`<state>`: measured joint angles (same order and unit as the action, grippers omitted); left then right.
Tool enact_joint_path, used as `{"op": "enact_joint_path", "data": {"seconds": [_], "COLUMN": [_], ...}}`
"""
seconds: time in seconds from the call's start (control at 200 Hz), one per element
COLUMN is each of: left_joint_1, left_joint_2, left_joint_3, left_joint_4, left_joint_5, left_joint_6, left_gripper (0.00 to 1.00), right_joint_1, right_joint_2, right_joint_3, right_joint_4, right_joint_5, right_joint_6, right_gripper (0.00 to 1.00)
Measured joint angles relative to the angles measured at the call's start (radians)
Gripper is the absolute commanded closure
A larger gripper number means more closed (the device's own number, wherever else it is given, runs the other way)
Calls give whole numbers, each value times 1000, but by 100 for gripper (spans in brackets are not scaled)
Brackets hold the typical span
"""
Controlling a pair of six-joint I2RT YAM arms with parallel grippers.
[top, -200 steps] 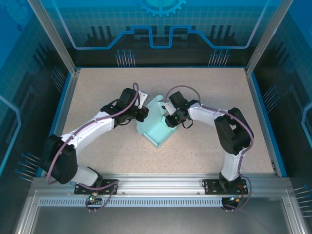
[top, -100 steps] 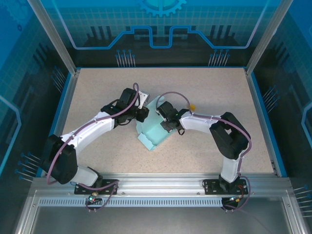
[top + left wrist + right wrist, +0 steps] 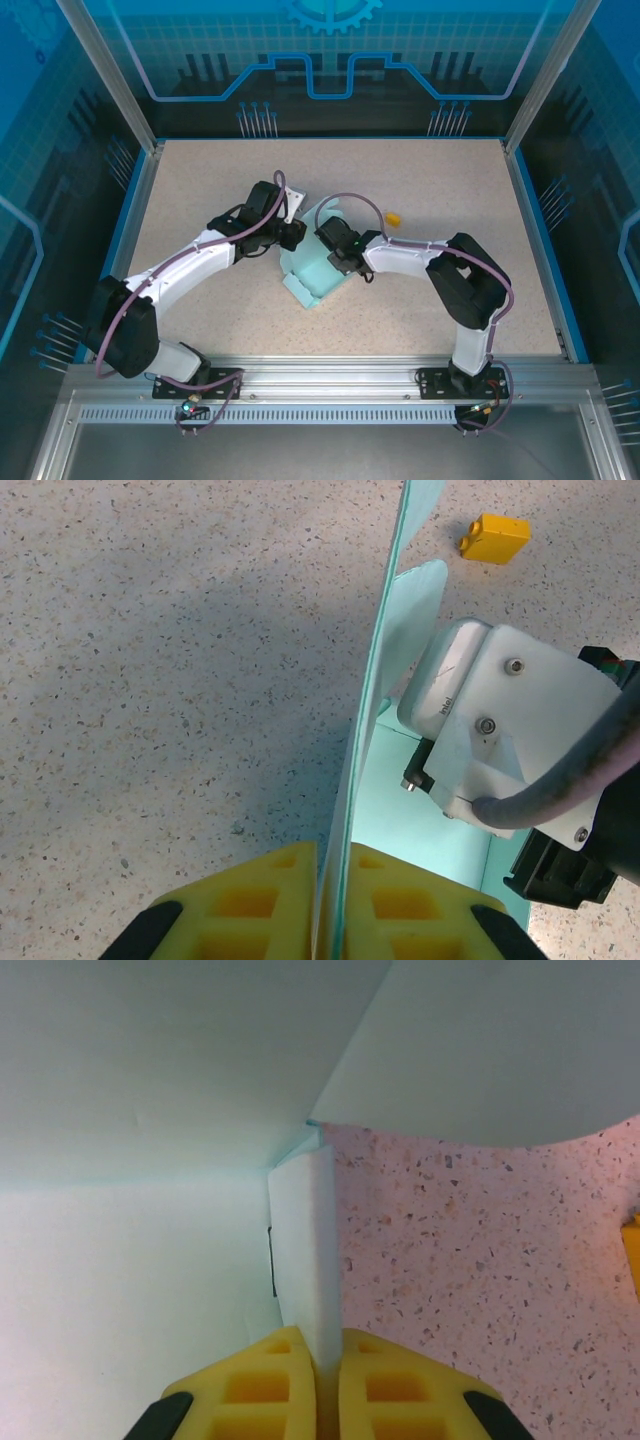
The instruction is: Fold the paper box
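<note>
The paper box (image 3: 312,272), pale light-blue card, lies partly folded mid-table between both arms. My left gripper (image 3: 291,236) is at its left side, shut on an upright wall. In the left wrist view that wall's thin edge (image 3: 372,720) runs up from between the yellow fingers (image 3: 255,900) of the left gripper (image 3: 330,858). My right gripper (image 3: 335,254) reaches over the box from the right. In the right wrist view the right gripper (image 3: 322,1345) is shut on a narrow pale flap (image 3: 305,1230) at an inner corner of the box (image 3: 140,1280).
A tiny orange-yellow block (image 3: 394,216) lies on the speckled tabletop (image 3: 200,190) to the right of the box, also seen in the left wrist view as the block (image 3: 495,538). The right arm's white wrist housing (image 3: 500,730) sits close over the box floor.
The right gripper has turned in place and shut on a flap. The box is in about the same place and looks about as folded as before. The left arm has not moved.
</note>
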<state>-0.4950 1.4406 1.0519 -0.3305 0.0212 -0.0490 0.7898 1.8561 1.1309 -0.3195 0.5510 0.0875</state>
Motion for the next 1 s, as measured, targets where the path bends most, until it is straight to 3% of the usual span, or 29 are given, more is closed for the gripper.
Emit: {"op": "enact_joint_path", "data": {"seconds": [0.135, 0.46, 0.655, 0.885, 1.001], "left_joint_1": [0, 0, 0, 0, 0], "left_joint_2": [-4, -37, -37, -19, 23], "left_joint_3": [0, 0, 0, 9, 21], "left_joint_4": [-2, 14, 13, 14, 14], "left_joint_5": [-8, -41, -62, -82, -85], "left_joint_6": [-4, -3, 3, 21, 27], "left_gripper": [72, 64, 53, 49, 57], "right_joint_1": [-3, -26, -39, -47, -52], "right_joint_2": [0, -5, -11, -12, -13], "right_joint_3": [-1, -8, -11, -11, -11], "right_joint_4": [7, 25, 26, 25, 25], "right_joint_5": [-10, -66, -96, -116, -129], "right_joint_6": [17, 45, 55, 60, 64], "right_gripper": [95, 94, 93, 91, 88]}}
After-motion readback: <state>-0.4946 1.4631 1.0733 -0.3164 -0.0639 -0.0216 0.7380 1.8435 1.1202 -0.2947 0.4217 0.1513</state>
